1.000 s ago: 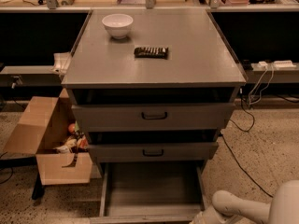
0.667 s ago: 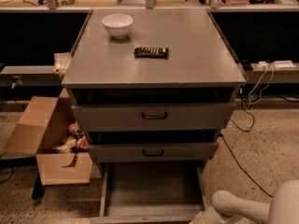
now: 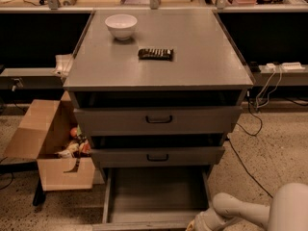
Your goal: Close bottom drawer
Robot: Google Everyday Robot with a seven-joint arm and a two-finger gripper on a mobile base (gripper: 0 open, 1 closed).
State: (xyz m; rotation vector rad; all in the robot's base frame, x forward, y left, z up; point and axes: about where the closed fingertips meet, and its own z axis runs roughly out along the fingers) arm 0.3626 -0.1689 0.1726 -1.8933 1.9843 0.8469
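The bottom drawer (image 3: 156, 196) is a grey metal tray pulled far out of the cabinet (image 3: 159, 57) toward me, and its inside shows bare. Its front panel (image 3: 139, 225) lies along the bottom edge of the camera view, and its handle is out of view. My white arm (image 3: 250, 211) comes in from the bottom right. My gripper (image 3: 195, 224) is at the lower edge, just by the right end of the drawer's front panel, mostly cut off by the frame.
The middle drawer (image 3: 158, 156) and top drawer (image 3: 159, 120) stand slightly out. A white bowl (image 3: 121, 26) and a dark bar (image 3: 156, 54) lie on the cabinet top. An open cardboard box (image 3: 53, 143) sits on the floor at the left. Cables (image 3: 250, 162) run along the floor at the right.
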